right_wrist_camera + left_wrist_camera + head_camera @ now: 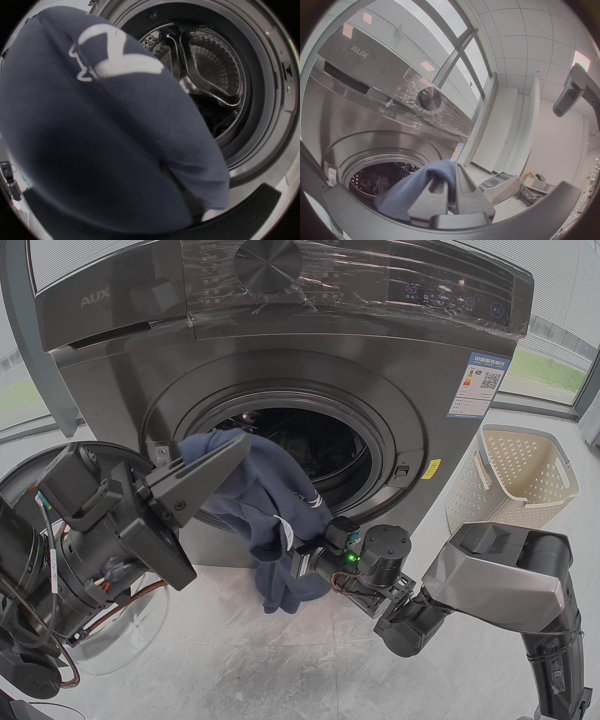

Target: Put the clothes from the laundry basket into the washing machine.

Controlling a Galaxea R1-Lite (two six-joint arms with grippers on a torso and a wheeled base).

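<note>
navy garment [275,490] in left gripper [240,447], washer [375,365] open

Navy garment [262,490] blocks the drum opening's [322,446] left side; right side free.

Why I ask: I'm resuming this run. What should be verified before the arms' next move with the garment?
1. Washer door open: ok.
2. Left jaws shut on navy garment: ok.
3. Right jaws' grip: cannot tell, garment covers them.
4. Garment fully inside drum: not ok, its lower part hangs outside below the opening.
5. Laundry basket empty: ok, no clothes visible inside.
</note>
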